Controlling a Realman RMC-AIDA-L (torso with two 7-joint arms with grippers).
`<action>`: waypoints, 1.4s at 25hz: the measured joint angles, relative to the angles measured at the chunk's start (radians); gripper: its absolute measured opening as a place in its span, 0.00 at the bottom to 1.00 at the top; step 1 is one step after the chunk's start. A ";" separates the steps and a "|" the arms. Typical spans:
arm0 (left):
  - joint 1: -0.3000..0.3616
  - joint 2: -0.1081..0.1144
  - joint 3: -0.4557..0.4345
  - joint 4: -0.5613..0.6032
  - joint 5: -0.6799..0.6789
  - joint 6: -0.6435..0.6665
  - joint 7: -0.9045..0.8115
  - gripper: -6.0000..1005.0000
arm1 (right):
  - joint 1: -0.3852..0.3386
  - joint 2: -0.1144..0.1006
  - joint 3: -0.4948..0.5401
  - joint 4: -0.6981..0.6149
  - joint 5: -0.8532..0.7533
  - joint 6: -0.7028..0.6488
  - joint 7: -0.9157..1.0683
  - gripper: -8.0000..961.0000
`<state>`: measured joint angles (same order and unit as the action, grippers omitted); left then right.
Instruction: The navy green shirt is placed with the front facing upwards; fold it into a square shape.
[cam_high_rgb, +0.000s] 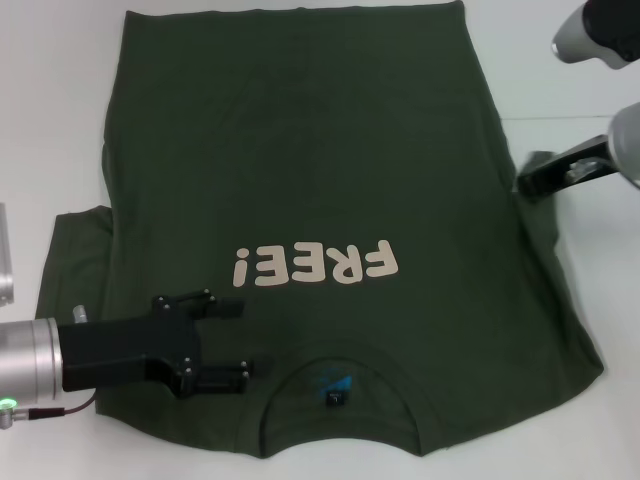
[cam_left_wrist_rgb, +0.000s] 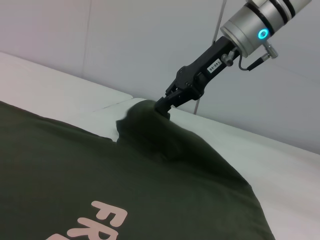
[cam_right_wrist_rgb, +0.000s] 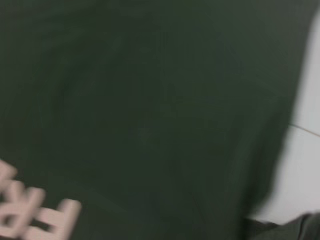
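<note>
The bench (cam_high_rgb: 30, 120) is carrying everything here, white and broad, with the navy green shirt (cam_high_rgb: 320, 170) lying across most of its middle, front up, collar toward the near edge and hem toward the far edge. The cream FREE! lettering (cam_high_rgb: 315, 264) is sitting upside down in the head view, just beyond the collar, and a small blue neck label (cam_high_rgb: 335, 385) is showing inside the neckline.

The right tool (cam_left_wrist_rgb: 167, 102) is working at the shirt's right side edge, toward the right edge of the bench. In the left wrist view its fingers are pinched narrow on a peak of the fabric, which is rising off the bench into a small tent. The left tool (cam_high_rgb: 230, 340) is hovering over the left shoulder area near the collar, its fingers spread wide and holding nothing.

The risks are lying mostly in that thin pinch. It is probably gripping only a small bite of cloth, so the cotton could be slipping out as the fold carries over. If it is catching just the top layer, the back panel would stay behind and the fold would go crooked. With the left tool not pinning anything, the whole shirt could be dragging sideways, and the left sleeve (cam_high_rgb: 75, 265), now lying flat, could be bunching up.
</note>
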<state>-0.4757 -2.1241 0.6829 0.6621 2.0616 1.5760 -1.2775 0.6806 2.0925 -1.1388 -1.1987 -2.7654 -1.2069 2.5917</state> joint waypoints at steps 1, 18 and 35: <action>0.000 0.000 0.000 0.000 0.000 0.000 0.000 0.88 | -0.003 0.000 -0.007 0.000 0.029 0.000 -0.012 0.01; 0.009 0.000 -0.002 -0.003 0.000 -0.008 0.000 0.88 | 0.005 0.003 -0.118 0.096 0.198 0.062 -0.086 0.01; 0.012 0.000 -0.003 -0.002 0.000 -0.015 0.004 0.88 | 0.064 0.000 -0.130 0.188 0.205 0.070 -0.086 0.03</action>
<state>-0.4637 -2.1246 0.6797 0.6600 2.0616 1.5612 -1.2736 0.7450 2.0928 -1.2683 -1.0110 -2.5602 -1.1366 2.5053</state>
